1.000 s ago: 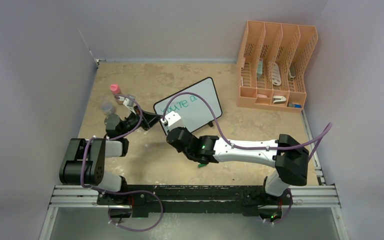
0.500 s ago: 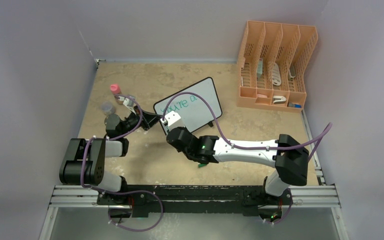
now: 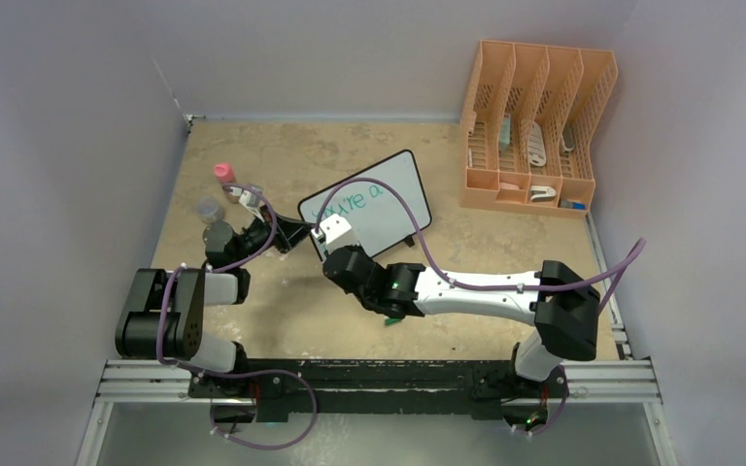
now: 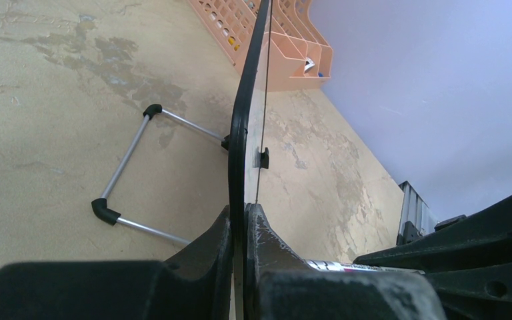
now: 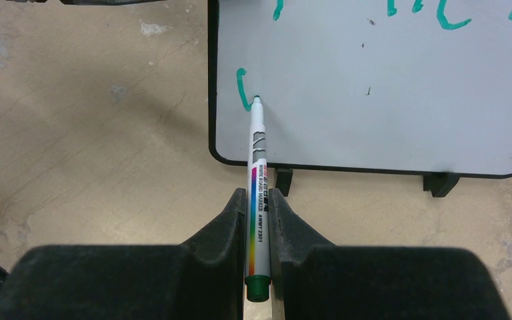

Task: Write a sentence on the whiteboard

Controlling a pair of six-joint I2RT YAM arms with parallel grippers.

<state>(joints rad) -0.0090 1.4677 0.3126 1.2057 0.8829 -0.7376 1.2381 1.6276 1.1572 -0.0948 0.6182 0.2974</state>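
Right end effector point(image 5: 259, 197) grips marker point(image 5: 257, 143), tip ahead on whiteboard point(image 5: 387, 100); left end effector point(image 4: 239, 217) clamps its frame. Nothing has moved; sentence point(image 5: 240, 87) incomplete.

Even, soft light (soft, faint shadows)

I see the black-framed rectangular whiteboard point(image 3: 381, 192) standing mid-desk on the tan mottled desk point(image 3: 282, 311). The orange plastic file rack point(image 3: 534, 126) sits behind it to the right, in the far corner. A pink-capped bottle point(image 3: 223, 173) and a grey-lidded jar point(image 3: 210, 208) stand left of the board. My left tool point(image 4: 239, 223) pinches the board's left edge. My right tool point(image 5: 259, 200), in front, holds a white plastic marker point(image 5: 258, 167) whose tip touches the board's lower left, below the teal handwritten sentence point(image 3: 350, 201).
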